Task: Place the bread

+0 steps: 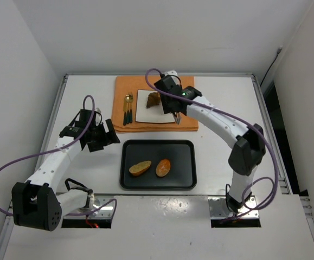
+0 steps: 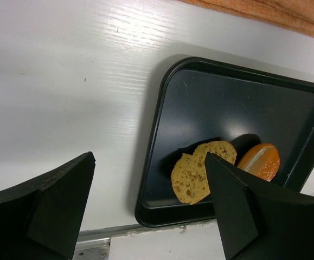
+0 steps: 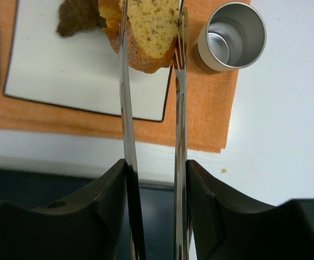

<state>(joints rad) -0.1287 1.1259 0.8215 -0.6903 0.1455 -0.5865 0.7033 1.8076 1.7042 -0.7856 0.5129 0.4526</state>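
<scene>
Beyond the far edge of the black tray (image 1: 185,158), the right gripper (image 3: 157,174) is clamping metal tongs (image 3: 125,103). Their tips are pinching a toasted slice (image 3: 152,30) over the white plate (image 3: 64,70), beside a dark croissant (image 3: 76,16) that the frame edge is cutting off; from above the gripper is hiding this slice. A second slice (image 1: 140,168) and the glossy bun (image 1: 163,167) are lying side by side on the tray, while just left of it the left gripper (image 1: 104,137) is hovering with fingers spread, empty.
</scene>
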